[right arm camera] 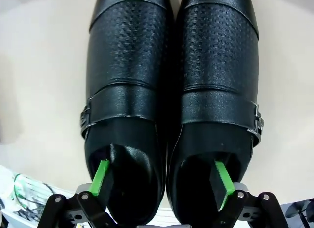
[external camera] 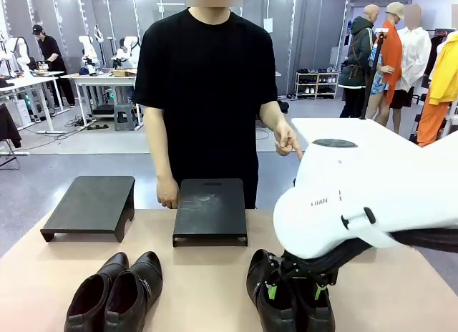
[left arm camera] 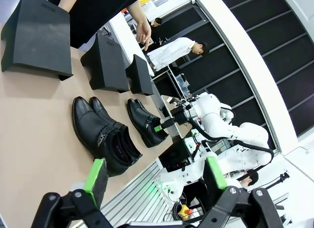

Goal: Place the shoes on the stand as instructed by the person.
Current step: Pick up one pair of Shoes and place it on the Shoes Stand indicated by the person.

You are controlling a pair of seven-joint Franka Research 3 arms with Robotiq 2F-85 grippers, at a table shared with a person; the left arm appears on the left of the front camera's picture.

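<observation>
Right wrist view: R end effector [right arm camera: 162,180] wide open, one finger inside each buckled shoe [right arm camera: 128,90], nothing gripped.

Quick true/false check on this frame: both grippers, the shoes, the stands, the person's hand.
1. The right gripper has one finger in each opening of the right pair of shoes. True.
2. The left gripper holds a shoe. False: it is open and holds nothing.
3. One pair already sits on a stand. False: the left pair and the right pair both stand on the table, in front of the stands.
4. The person's hand points with one finger. True.
5. The right pair closes with laces. False: each shoe has a buckled strap.
</observation>
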